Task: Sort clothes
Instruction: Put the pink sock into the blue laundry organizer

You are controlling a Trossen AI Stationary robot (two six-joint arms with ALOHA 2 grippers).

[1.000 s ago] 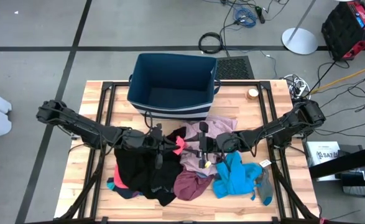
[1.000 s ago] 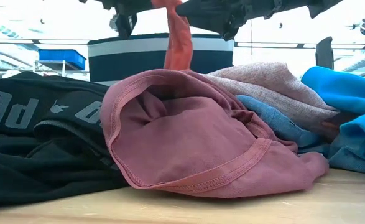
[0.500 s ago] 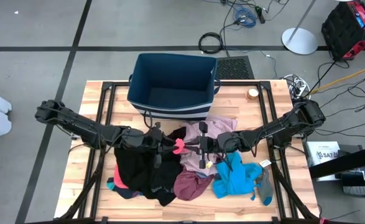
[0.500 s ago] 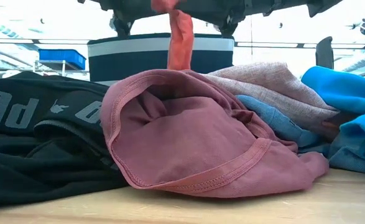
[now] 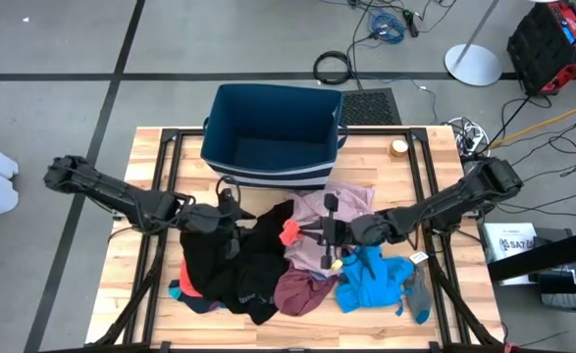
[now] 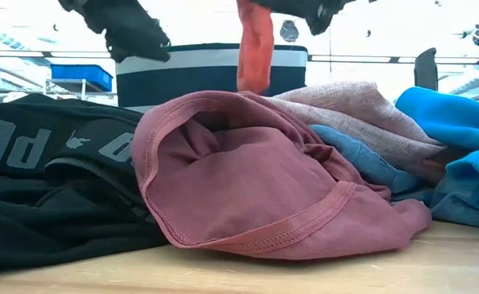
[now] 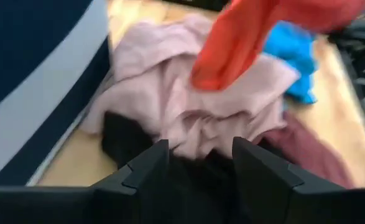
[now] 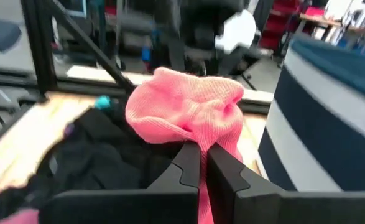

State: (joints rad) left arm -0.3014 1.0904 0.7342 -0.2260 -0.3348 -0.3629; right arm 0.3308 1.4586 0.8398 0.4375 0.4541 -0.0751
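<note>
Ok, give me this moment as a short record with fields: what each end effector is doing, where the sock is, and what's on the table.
right end effector: shut on the red sock, held above the pile
left end effector: open, empty, over the black garment
red sock: hanging over the pale pink garment
pile: black, pale pink, maroon garment, bright blue garment
bin: at the table's far edge, nothing visible inside

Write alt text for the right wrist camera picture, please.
The right gripper is shut on a red sock, held up over black clothes on the table, with the striped dark blue bin alongside.
</note>
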